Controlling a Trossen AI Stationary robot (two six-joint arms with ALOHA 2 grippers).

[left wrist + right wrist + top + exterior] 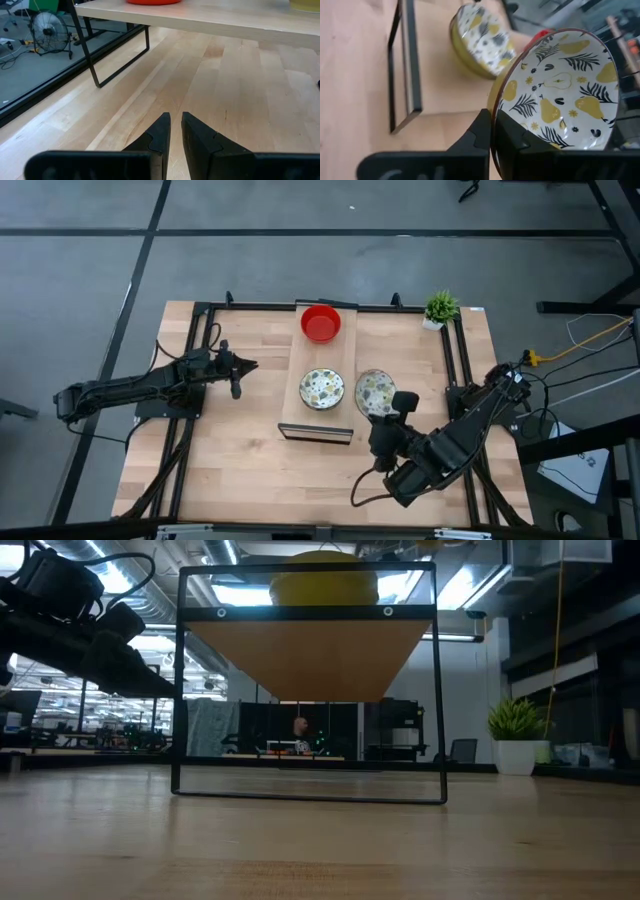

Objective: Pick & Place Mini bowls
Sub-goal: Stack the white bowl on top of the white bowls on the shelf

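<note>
Glossy white glaze printed with yellow pears and dark fern leaves fills the right wrist view: the right claw (492,131) is clamped on the rim of a small round patterned bowl (559,92), one finger inside the rim and one outside. From above, this held bowl (375,392) sits just to the right of the raised light-wood shelf on a black wire frame (322,420) at the middle of the table (230,470), with the right claw (392,408) at its near-right edge. A second patterned bowl (322,389) of the same kind rests on the shelf top, and a plain red bowl (320,323) sits at the shelf's far end; no other bowls can be seen. The relation that counts: the shelf lies directly left of the held bowl, so the likely placing move is a short carry leftward onto the bare wood beside the second patterned bowl, and the right arm is much the nearer one. The left claw (172,131) waits over the left side of the table, its fingers nearly together around a thin gap and holding nothing. A small potted green plant (440,308) stands at the far right corner. No brand, label or writing can be read anywhere.
</note>
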